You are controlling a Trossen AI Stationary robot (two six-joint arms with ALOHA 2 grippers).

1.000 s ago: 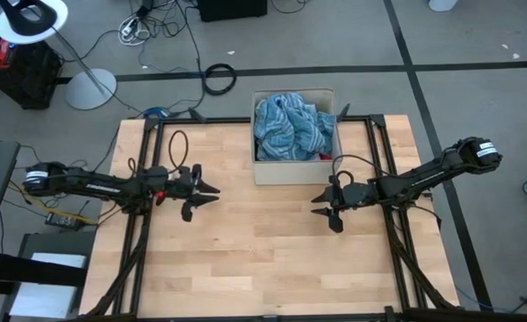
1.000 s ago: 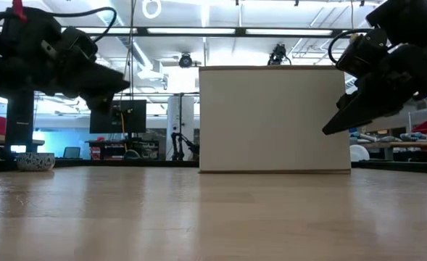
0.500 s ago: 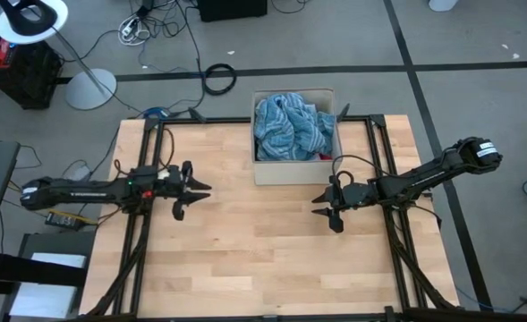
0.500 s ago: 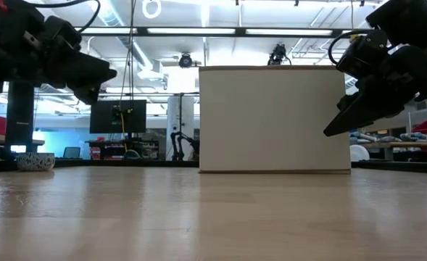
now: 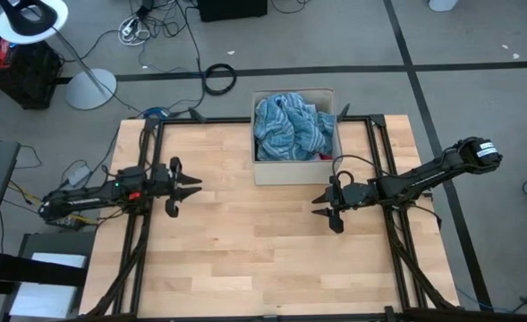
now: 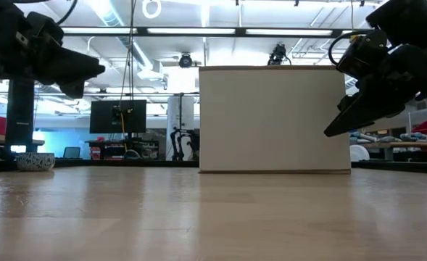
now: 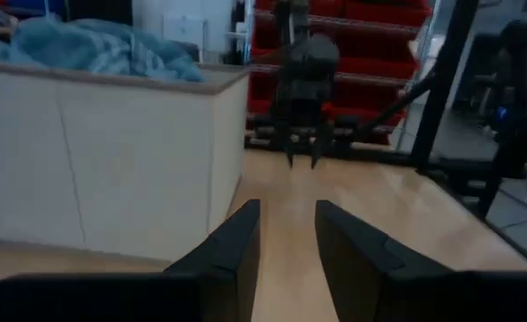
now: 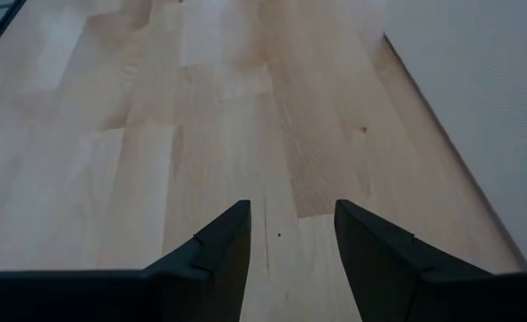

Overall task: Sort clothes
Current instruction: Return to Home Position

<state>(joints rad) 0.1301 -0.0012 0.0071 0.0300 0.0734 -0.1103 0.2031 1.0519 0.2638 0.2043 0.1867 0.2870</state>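
Overhead, the blue striped cloth [image 5: 290,130] lies heaped in the cardboard box [image 5: 293,170] at the far edge of the table [image 5: 245,259], filling it to the rim. The left gripper [image 5: 190,188] hovers over the left part of the table, well apart from the box, its two prongs spread and holding nothing. The right gripper [image 5: 324,207] hangs near the box's front right corner, likewise spread and holding nothing.

From table height, the box's plain front wall stands in the middle. The left gripper is high at the picture's left and the right gripper at its right, both clear of the wood.

The left wrist view shows that arm's fingers [image 7: 236,246] parted with wood between them. The box stands beside them with the cloth piled above its rim, and the right gripper faces them from farther off across the table.

The right wrist view shows its own fingers [image 8: 214,241] parted over the boards, with the box wall off to one side.
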